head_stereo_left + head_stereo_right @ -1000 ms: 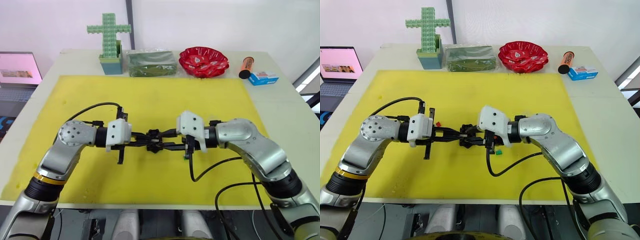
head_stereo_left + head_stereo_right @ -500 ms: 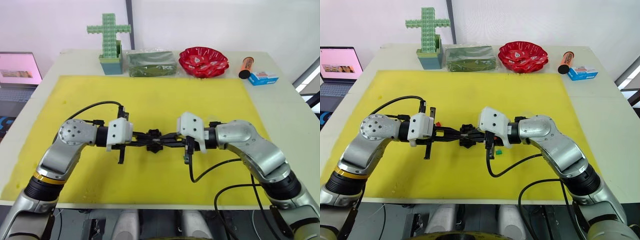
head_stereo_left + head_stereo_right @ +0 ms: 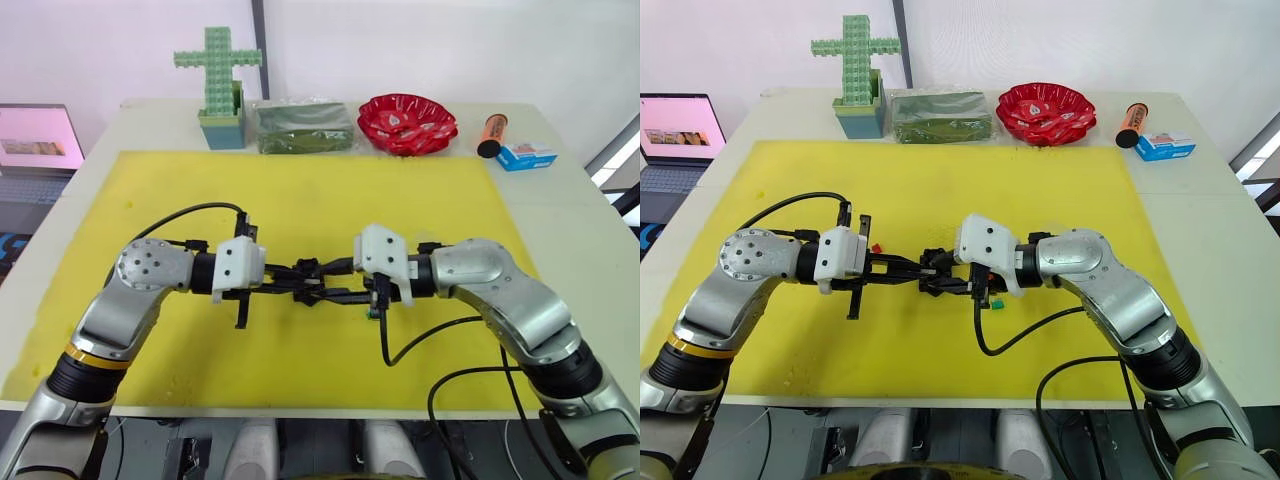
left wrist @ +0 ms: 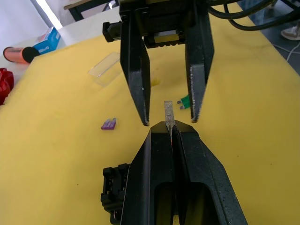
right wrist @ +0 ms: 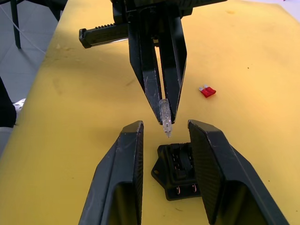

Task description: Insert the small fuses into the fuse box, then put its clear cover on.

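Observation:
My left gripper [image 4: 168, 133] is shut on a small grey fuse [image 4: 168, 114] that sticks out past its tips. Facing it tip to tip, my right gripper [image 5: 165, 125] stands open with a finger on either side of that fuse, not touching it. The black fuse box [image 5: 178, 174] lies on the yellow mat [image 3: 300, 200] just beneath where they meet. Loose on the mat are a red fuse [image 5: 207, 91], a green fuse [image 4: 184, 101] and a purplish fuse [image 4: 108, 123]. The clear cover [image 4: 105, 69] lies flat farther out on the mat.
Along the table's far edge stand a green brick cross [image 3: 218, 60], a clear-wrapped green package [image 3: 303, 125], a red bowl [image 3: 407, 122], an orange tube [image 3: 492, 135] and a blue box [image 3: 526, 156]. A laptop [image 3: 35, 140] sits off the table's left side.
Both grippers stay tip to tip over the middle of the mat. Only small shifts of the fingers show at the meeting point.

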